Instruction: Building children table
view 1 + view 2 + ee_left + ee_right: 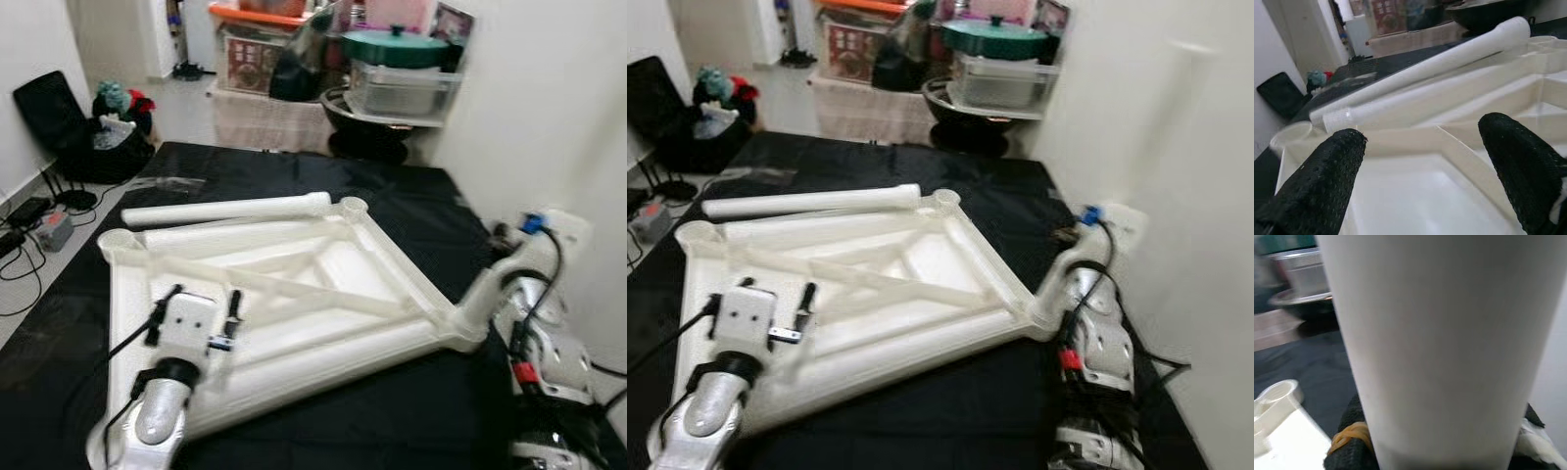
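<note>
2 end effectors: left end effector (193, 315) open over tabletop (323, 264), right end effector (509, 257) gripping leg (1440, 347)

Pretty bright indoor light overall, soft and even, no hard shadows on the black mat (411, 392). Both head views are a bit smeared, especially the shelf clutter at the back and the wall (549, 117), which washes out almost white. The white tabletop (323, 274) glares slightly. In the right wrist view, the table leg (1440, 347) is so close it's a blurry grey mass.
</note>
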`<state>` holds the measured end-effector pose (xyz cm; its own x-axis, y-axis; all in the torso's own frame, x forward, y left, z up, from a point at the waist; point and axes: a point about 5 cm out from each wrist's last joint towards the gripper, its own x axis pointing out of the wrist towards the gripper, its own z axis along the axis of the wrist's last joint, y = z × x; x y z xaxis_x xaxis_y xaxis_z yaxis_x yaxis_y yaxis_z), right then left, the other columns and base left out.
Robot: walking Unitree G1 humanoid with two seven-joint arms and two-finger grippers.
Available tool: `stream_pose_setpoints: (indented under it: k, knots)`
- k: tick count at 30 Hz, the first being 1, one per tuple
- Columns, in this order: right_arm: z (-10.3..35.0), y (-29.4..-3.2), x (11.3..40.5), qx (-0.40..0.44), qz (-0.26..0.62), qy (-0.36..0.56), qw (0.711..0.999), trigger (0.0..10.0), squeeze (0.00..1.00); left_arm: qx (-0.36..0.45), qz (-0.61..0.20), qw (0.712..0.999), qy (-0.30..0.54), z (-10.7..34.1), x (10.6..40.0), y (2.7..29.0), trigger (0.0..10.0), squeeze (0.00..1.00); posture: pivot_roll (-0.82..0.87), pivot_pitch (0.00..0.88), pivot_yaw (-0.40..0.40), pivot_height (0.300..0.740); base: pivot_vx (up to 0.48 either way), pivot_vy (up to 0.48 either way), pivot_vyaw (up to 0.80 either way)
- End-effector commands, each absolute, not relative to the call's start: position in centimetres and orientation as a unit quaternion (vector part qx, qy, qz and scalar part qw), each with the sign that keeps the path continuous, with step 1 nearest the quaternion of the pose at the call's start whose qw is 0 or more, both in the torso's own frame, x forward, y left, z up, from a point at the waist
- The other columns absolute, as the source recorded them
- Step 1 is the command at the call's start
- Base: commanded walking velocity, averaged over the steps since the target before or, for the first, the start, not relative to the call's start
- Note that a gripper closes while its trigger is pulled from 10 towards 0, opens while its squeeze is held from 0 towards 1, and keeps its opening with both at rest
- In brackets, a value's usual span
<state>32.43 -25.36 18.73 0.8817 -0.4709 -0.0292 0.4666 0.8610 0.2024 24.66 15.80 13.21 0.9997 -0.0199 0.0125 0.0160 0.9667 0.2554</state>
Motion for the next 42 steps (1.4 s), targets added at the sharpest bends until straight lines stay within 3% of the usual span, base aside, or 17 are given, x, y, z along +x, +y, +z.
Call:
stream_pose_setpoints:
  k: [1,5,6,7,13,14,15,16,23,24,28,30,32,37,38,41,42]
  knots:
    - [15.1,-23.8,31.6,0.133,-0.245,0.061,0.958,0.0,0.00,0.131,-0.020,0.991,-0.003,13.1,24.8,15.3,10.0,0.00,0.12,0.000,-0.118,0.740,0.000,0.000,0.00]
    - [14.7,-21.8,31.5,0.130,-0.199,0.070,0.969,0.0,0.00,0.132,-0.020,0.991,-0.003,13.0,24.8,15.3,10.0,0.00,0.12,0.000,-0.118,0.740,0.000,0.000,0.00]
    - [14.6,-19.9,31.7,0.141,-0.133,0.071,0.978,3.8,0.00,0.132,-0.021,0.991,-0.004,13.0,24.9,15.3,10.0,0.00,0.12,0.000,-0.117,0.740,0.000,0.000,0.00]
    - [14.9,-18.4,31.8,0.147,-0.073,0.066,0.984,10.0,0.00,0.133,-0.022,0.991,-0.004,13.0,25.0,15.4,10.0,0.00,0.12,0.000,-0.114,0.740,0.000,0.000,0.00]
    - [16.0,-17.7,32.1,0.137,0.000,0.037,0.990,10.0,0.00,0.134,-0.022,0.991,-0.003,13.0,25.2,15.7,10.0,0.00,0.12,0.000,-0.116,0.740,0.000,0.000,0.00]
    - [16.2,-18.2,32.2,0.133,0.004,0.030,0.991,10.0,0.14,0.134,-0.022,0.991,-0.003,13.0,25.3,15.7,10.0,0.00,0.12,0.000,-0.115,0.740,0.000,0.000,0.00]
    - [16.2,-18.2,32.2,0.133,0.004,0.030,0.991,10.0,0.14,0.134,-0.022,0.991,-0.003,13.0,25.3,15.7,10.0,0.00,0.12,0.000,-0.115,0.740,0.000,0.000,0.00]
    - [16.6,-18.7,32.5,0.132,-0.003,0.018,0.991,10.0,1.00,0.134,-0.022,0.991,-0.004,13.0,25.3,15.7,10.0,0.00,0.12,0.000,-0.114,0.740,0.000,0.000,0.00]
    - [18.2,-19.4,32.7,0.137,0.010,-0.011,0.991,10.0,1.00,0.134,-0.026,0.991,-0.005,13.0,25.3,15.4,10.0,0.00,0.11,0.000,-0.108,0.740,0.000,0.000,0.00]
    - [19.1,-19.1,32.5,0.136,0.062,-0.030,0.988,10.0,0.00,0.134,-0.028,0.991,-0.004,13.0,25.2,15.2,10.0,0.00,0.11,0.000,-0.107,0.740,0.000,0.000,0.00]
    - [21.1,-18.3,31.0,0.104,0.238,-0.071,0.963,10.0,0.00,0.133,-0.031,0.991,-0.002,12.9,25.1,15.0,10.0,0.00,0.12,0.000,-0.110,0.740,0.000,0.000,0.00]
    - [21.1,-18.3,31.0,0.104,0.238,-0.071,0.963,10.0,0.00,0.133,-0.031,0.991,-0.002,12.9,25.1,15.0,10.0,0.00,0.12,0.000,-0.110,0.740,0.000,0.000,0.00]
    - [22.5,-17.9,29.3,0.069,0.375,-0.081,0.921,10.0,0.00,0.132,-0.030,0.991,-0.003,12.9,25.0,14.9,10.0,0.00,0.12,0.000,-0.120,0.740,0.000,0.000,0.00]
    - [22.8,-17.6,28.4,0.052,0.440,-0.074,0.893,10.0,0.00,0.132,-0.028,0.991,-0.004,12.9,25.0,15.0,10.0,0.00,0.12,0.000,-0.124,0.740,0.000,0.000,0.00]
    - [22.4,-17.3,27.9,0.049,0.468,-0.065,0.880,6.0,0.00,0.133,-0.028,0.991,-0.005,13.0,25.0,15.1,10.0,0.00,0.12,0.000,-0.124,0.740,0.000,0.000,0.00]
    - [22.1,-17.1,27.5,0.048,0.484,-0.059,0.872,6.0,0.00,0.134,-0.027,0.991,-0.005,13.0,25.0,15.2,10.0,0.00,0.12,0.000,-0.124,0.740,0.000,0.000,0.00]
    - [21.9,-16.9,27.3,0.055,0.488,-0.057,0.869,2.0,0.00,0.134,-0.028,0.991,-0.004,13.0,24.9,15.2,10.0,0.00,0.12,0.000,-0.118,0.740,0.000,0.000,0.00]
